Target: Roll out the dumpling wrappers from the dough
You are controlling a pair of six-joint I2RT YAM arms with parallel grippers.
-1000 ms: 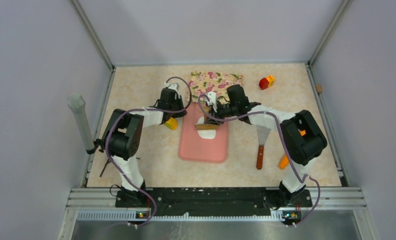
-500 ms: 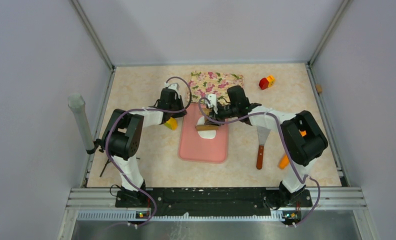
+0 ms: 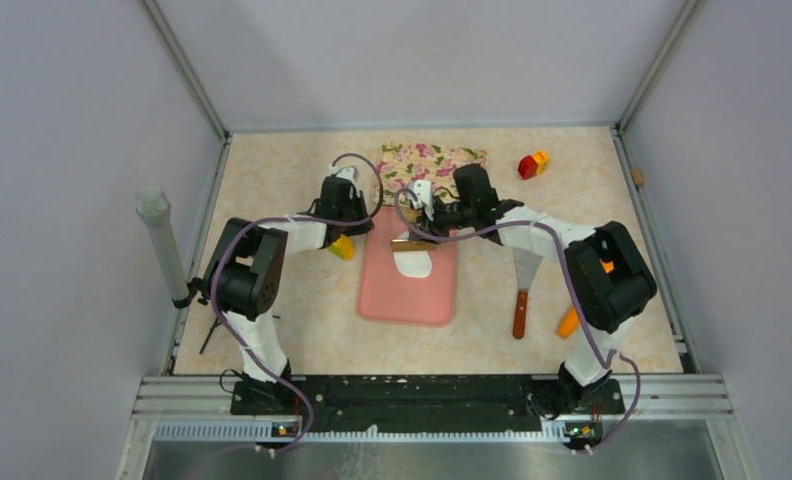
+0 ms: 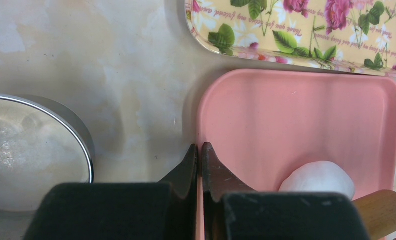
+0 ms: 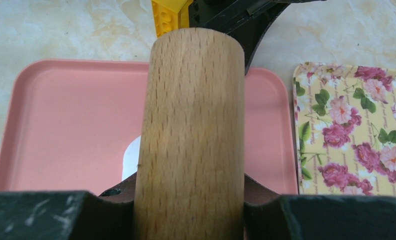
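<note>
right jaws grip rolling pin (image 5: 191,125) over the dough (image 4: 318,180); left jaws closed near metal ring (image 4: 86,145).

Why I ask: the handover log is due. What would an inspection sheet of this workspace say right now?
Surface: beige table with a pink mat in the middle.
Job's things: white dough flattened on the mat, with the wooden rolling pin across its far end.
Clutter: floral tray, spatula, red-and-yellow block, yellow block, round metal rim.
Grippers: left gripper is shut on the mat's edge. The right gripper is shut on the rolling pin.
Cables: purple cables run along both arms, and one loop hangs near the rolling pin.
Surroundings: plain walls and a grey tube at the left.
</note>
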